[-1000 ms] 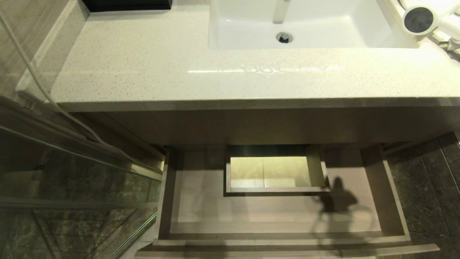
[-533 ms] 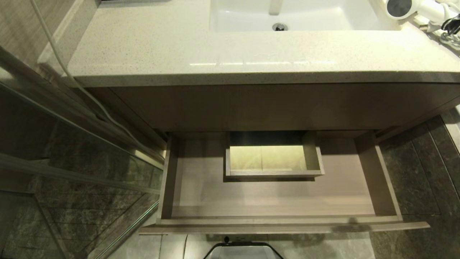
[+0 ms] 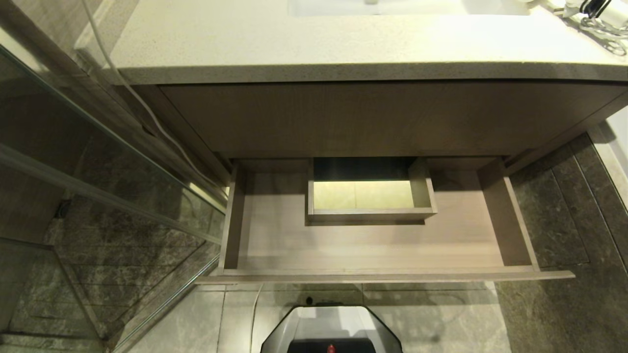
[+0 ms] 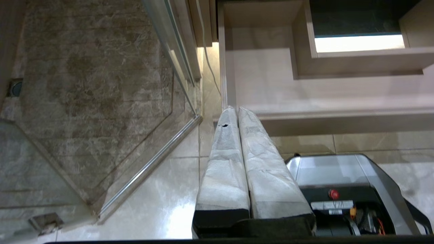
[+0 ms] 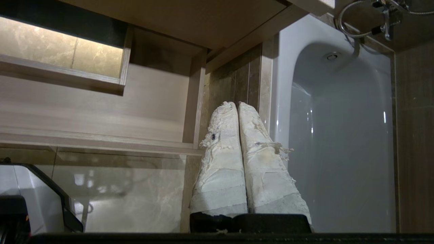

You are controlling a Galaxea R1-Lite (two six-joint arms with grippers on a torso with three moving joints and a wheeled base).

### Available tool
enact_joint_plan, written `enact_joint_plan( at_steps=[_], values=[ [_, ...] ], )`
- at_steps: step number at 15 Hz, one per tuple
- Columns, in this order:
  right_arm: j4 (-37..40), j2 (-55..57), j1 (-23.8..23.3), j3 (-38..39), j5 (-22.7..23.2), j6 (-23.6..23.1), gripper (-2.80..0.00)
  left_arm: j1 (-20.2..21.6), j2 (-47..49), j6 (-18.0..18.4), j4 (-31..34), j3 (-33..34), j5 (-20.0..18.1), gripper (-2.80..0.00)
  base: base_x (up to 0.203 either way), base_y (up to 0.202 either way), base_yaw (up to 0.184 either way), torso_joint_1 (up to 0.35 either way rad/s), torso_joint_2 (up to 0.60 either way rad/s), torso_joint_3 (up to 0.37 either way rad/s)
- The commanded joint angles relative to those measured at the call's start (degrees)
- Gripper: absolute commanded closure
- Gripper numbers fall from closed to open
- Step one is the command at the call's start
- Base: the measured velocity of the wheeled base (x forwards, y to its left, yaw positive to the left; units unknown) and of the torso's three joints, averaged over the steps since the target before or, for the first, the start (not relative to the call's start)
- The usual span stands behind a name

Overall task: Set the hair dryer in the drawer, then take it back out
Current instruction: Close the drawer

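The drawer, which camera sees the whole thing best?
The head view: the whole open drawer shows from above, all its walls and nothing in it. The left wrist view catches only its near left part, the right wrist view only its right end.

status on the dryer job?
Looks done: the drawer stands open with nothing in it, and the hair dryer's cord lies on the countertop. In hand: nothing; right tool and left tool are shut on nothing. Left: nothing visible.

Speckled countertop [image 3: 314, 44]; bathtub [image 5: 339, 135]; glass partition [image 3: 98, 196].
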Motion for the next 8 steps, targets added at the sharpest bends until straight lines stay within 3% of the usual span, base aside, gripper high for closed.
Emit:
enact_joint_plan(
  at_steps=[1, 4, 8],
  values=[
    [0.20, -0.33, -0.02, 0.27, 0.07, -0.08, 0.00, -0.02, 0.00, 0.01, 0.02, 0.09, 0.00, 0.00, 0.000, 0.000, 0.000, -0.247, -0.08, -0.329],
    [0.16, -0.42, -0.07, 0.52, 0.07, -0.08, 0.00, 0.02, 0.00, 0.01, 0.02, 0.09, 0.00, 0.00, 0.000, 0.000, 0.000, -0.226, -0.09, -0.312],
    [0.16, -1.21, -0.07, 1.94, 0.07, -0.08, 0.00, 0.02, 0.00, 0.01, 0.02, 0.09, 0.00, 0.00, 0.000, 0.000, 0.000, -0.262, 0.31, 0.053]
  ],
)
